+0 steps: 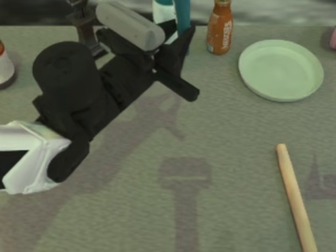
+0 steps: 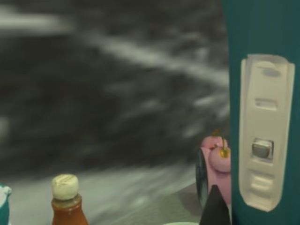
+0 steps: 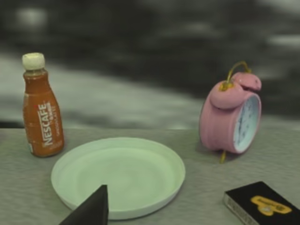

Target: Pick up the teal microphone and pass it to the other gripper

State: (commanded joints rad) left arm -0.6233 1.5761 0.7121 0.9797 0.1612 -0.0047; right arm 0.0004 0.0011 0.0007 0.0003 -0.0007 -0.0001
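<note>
1. The teal microphone (image 1: pixel 182 16) is at the left gripper, near the desk's far edge, left of centre. From above only part of its teal handle shows, just beside a white bottle (image 1: pixel 161 9) with a teal cap.
2. The left gripper (image 1: pixel 176 50) is at the handle. One pointed finger shows against it, and a long black bar juts out toward the middle of the desk. I cannot tell from these views whether the fingers have closed on the handle.
3. The left wrist view is filled at close range by the handle and its white switch patch (image 2: pixel 262 131), so the gripper is right at the microphone.
4. Progress, as I judge it: the reach is done. Whether the grasp and the lift are done too I cannot tell, and the pass to the other gripper is still to come.
5. Pose: the left arm stretches from the near-left of the desk diagonally to the far edge, a light grey cylinder (image 1: pixel 129 24) lying along its wrist.
6. The right arm is not visible from above. Its wrist view shows one dark fingertip (image 3: pixel 91 208) over a pale green plate (image 3: pixel 119 176), with a brown coffee bottle (image 3: pixel 42 112) and a pink alarm clock (image 3: pixel 232 119) behind. It looks parked.
</note>
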